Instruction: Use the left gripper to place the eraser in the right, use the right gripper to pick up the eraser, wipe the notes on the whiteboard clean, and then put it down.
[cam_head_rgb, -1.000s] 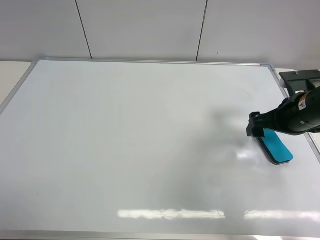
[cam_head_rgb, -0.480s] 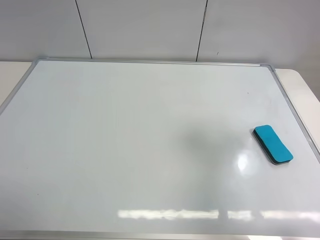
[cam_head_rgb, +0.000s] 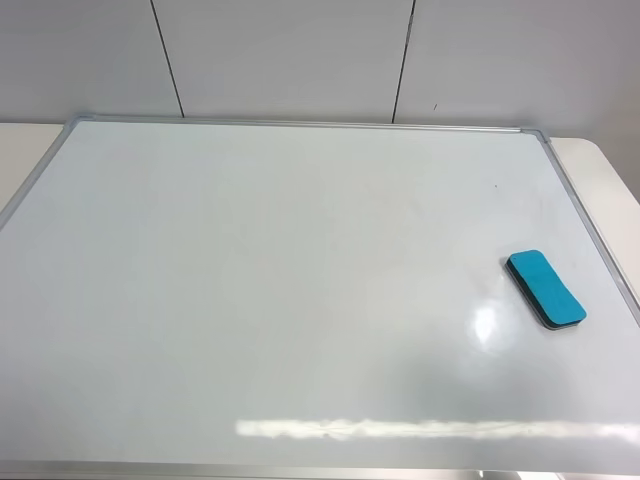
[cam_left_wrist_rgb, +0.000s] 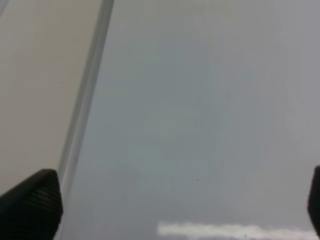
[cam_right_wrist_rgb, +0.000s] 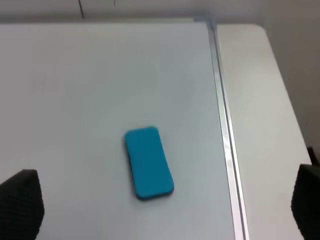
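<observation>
The teal-blue eraser (cam_head_rgb: 545, 288) lies flat on the right part of the whiteboard (cam_head_rgb: 280, 290), close to its right frame, with nothing touching it. Neither arm shows in the exterior high view. In the right wrist view the eraser (cam_right_wrist_rgb: 148, 162) sits on the whiteboard (cam_right_wrist_rgb: 75, 90) well ahead of my right gripper (cam_right_wrist_rgb: 164, 202), whose fingertips (cam_right_wrist_rgb: 20, 202) stand wide open and empty. My left gripper (cam_left_wrist_rgb: 172, 205) is open too, with nothing between its fingertips (cam_left_wrist_rgb: 30, 205), over the whiteboard (cam_left_wrist_rgb: 200, 110) near its frame. The notes are out of view; the board's surface looks blank.
A silver frame (cam_head_rgb: 590, 230) rims the board, and the pale table (cam_head_rgb: 615, 180) shows past its right side. The frame (cam_right_wrist_rgb: 225, 130) runs beside the eraser in the right wrist view. A grey panelled wall (cam_head_rgb: 300, 60) stands behind.
One second ago the right arm hung over the eraser's far end; it has since pulled away out of the exterior view. The eraser has stayed in place.
</observation>
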